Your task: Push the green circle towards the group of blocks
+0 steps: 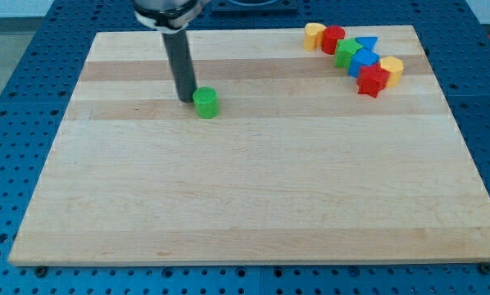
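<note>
The green circle (206,102) stands alone on the wooden board (253,188), left of the middle and toward the view's top. My tip (185,99) rests on the board just to the left of it, touching or nearly touching its side. The group of blocks lies at the view's top right: a yellow block (314,35), a red cylinder (333,38), a green block (347,54), a blue triangle (365,43), a blue block (363,62), a red star-like block (372,80) and a yellow block (391,70). They touch one another in a slanted row.
The board lies on a blue perforated table (32,74). The arm's dark body (165,10) hangs over the board's top edge above my tip.
</note>
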{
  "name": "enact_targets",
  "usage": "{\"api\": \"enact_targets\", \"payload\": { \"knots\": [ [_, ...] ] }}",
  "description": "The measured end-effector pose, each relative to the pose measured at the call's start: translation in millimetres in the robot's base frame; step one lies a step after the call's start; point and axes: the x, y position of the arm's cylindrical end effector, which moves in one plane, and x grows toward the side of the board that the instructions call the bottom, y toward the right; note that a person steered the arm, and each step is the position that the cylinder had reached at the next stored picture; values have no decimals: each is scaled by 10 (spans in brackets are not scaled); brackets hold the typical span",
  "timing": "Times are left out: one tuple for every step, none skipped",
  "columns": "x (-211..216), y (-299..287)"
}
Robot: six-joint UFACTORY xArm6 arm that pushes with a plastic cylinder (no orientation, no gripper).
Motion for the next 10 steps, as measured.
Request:
{"api": "enact_targets", "payload": {
  "knots": [
    [-13, 426],
    [-53, 885],
    [-105, 1324],
    [-195, 1529],
    [-397, 1315],
    [-401, 908],
    [-350, 442],
    [-258, 26],
    [36, -242],
    [602, -242]
  ]
}}
